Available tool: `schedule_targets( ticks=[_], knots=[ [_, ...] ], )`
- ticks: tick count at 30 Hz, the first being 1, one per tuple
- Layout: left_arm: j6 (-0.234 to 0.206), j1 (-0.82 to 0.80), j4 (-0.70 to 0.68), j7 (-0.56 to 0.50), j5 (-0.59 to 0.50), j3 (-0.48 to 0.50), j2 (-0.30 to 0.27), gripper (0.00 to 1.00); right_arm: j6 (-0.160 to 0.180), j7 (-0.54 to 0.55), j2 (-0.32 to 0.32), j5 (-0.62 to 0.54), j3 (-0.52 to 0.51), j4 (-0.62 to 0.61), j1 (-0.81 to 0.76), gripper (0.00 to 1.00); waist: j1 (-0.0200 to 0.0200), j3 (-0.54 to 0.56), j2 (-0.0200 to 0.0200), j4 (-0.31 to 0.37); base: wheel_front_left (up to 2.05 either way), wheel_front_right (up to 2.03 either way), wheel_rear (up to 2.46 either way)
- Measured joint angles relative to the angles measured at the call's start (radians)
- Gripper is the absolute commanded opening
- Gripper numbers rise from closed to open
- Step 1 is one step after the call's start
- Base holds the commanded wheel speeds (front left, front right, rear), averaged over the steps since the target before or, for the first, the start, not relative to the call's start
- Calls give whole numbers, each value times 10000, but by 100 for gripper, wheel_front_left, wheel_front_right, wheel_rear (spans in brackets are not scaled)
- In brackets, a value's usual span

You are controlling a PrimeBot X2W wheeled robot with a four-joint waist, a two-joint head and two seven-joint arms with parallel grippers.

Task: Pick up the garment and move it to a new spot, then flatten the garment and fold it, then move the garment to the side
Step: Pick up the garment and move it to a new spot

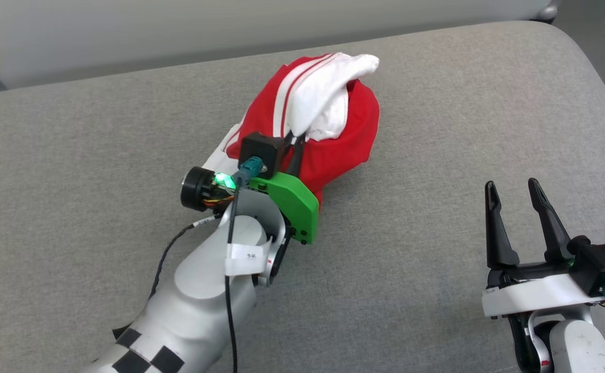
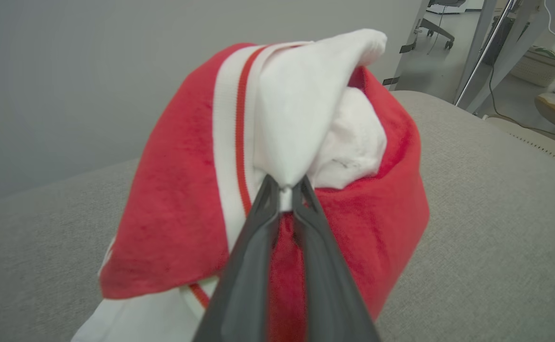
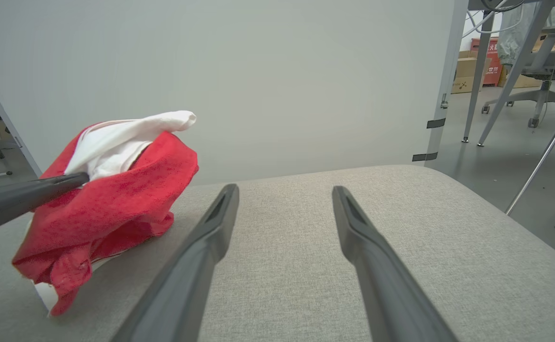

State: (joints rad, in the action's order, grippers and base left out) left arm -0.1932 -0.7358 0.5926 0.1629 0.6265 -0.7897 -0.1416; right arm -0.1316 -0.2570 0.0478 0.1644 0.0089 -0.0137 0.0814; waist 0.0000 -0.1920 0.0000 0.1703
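Observation:
The garment point(image 1: 328, 140) is a bunched red shirt with white sleeve cloth and red-white striped trim, partly lifted off the grey cushion. My left gripper point(image 1: 296, 135) is shut on a pinch of its white cloth. In the left wrist view the garment point(image 2: 177, 190) drapes over my left gripper point(image 2: 284, 187), whose tips clamp a white fold. My right gripper point(image 1: 514, 192) stands open at the lower right, well clear of the cloth, with nothing between its fingers. In the right wrist view my right gripper point(image 3: 284, 192) points across the cushion, with the garment point(image 3: 111, 209) hanging at the far left.
The grey cushioned surface point(image 1: 437, 129) spreads wide around the garment, with a rounded edge at the back and right. A pale wall point(image 3: 258, 71) stands behind it. Metal table legs point(image 3: 510, 71) and an office chair stand on the floor to the right.

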Motion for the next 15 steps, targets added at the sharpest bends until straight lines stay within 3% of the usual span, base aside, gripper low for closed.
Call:
schedule_targets(
  ticks=[1, 2, 8, 15],
  knots=[
    [17, -19, 316, 117, -6, -73, 182, 34, 0, 0, 0, 10, 27, -8, 43, 100, 0, -83, 0, 110, 0, 0, 0],
    [121, -39, 610, 138, -6, -186, 320, 100, 0, 0, 0, 10, 48, -12, 61, 100, 0, -161, 0, 210, 0, 0, 0],
    [1018, -32, 1434, 508, 0, -849, 788, 100, 0, 0, 0, 67, 86, 31, 73, 100, 0, -456, 0, 604, 0, 0, 0],
    [1129, 44, 1388, 895, 136, -531, 836, 100, 0, 0, 2, -48, 71, 144, 6, 100, 0, -133, 0, 518, 0, 0, 0]
  ],
)
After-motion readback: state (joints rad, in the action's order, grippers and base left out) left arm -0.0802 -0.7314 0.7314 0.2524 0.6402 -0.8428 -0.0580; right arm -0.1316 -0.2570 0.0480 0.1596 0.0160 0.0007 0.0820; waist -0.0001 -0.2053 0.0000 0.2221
